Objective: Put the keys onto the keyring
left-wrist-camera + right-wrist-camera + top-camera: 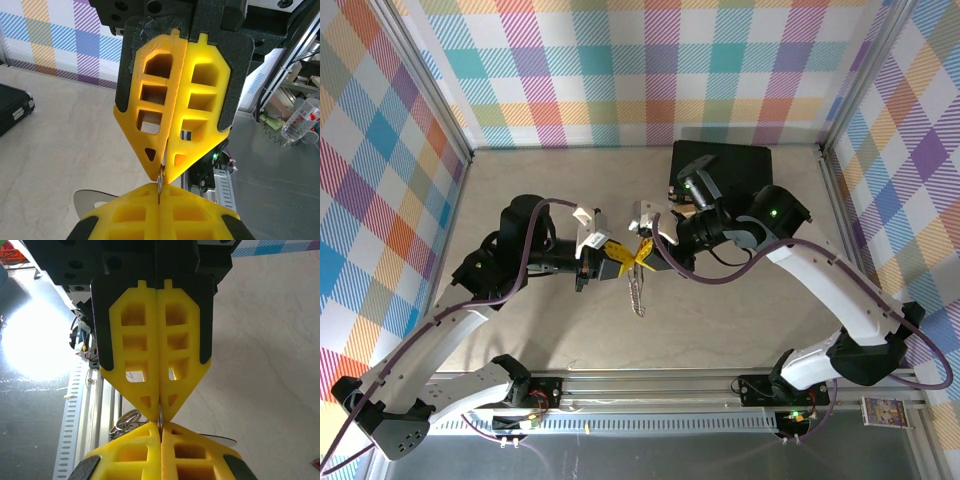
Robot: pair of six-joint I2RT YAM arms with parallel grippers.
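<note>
Where left pincer (628,260) meets right pincer (645,250), keyring (638,292) dangles.

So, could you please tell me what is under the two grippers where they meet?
The silver keyring trails below the left gripper and right gripper; the pinched part is covered by their yellow fingers.

White-and-black arms (450,340) with purple cables (715,279), green lights (773,212) and yellow lattice fingers (155,79) on black mounts (236,85).
</note>
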